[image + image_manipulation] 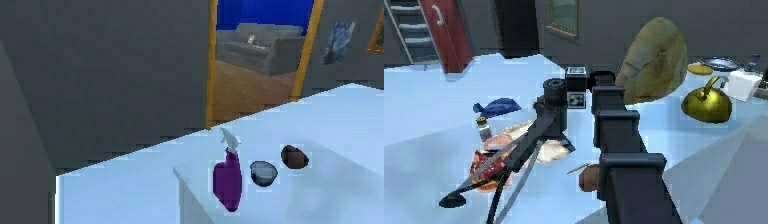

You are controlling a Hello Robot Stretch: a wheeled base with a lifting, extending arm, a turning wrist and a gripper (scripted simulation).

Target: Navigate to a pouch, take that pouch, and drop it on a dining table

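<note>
Pale blue tabletop (434,120): tan pouch (506,140) lies behind tool (474,203) (contact unclear).

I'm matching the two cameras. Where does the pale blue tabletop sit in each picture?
Forward view: the pale blue tabletop fills the lower half, climbing to the right edge, under a purple spray bottle.
Arm side view: it spans the full width beneath the dark arm bar.
Shared landmark: the dark grey wall behind the table, likely the same one.

A mixed heap (512,150) crowds the end effector (470,204); bare tabletop (424,100) lies beyond it.
</note>
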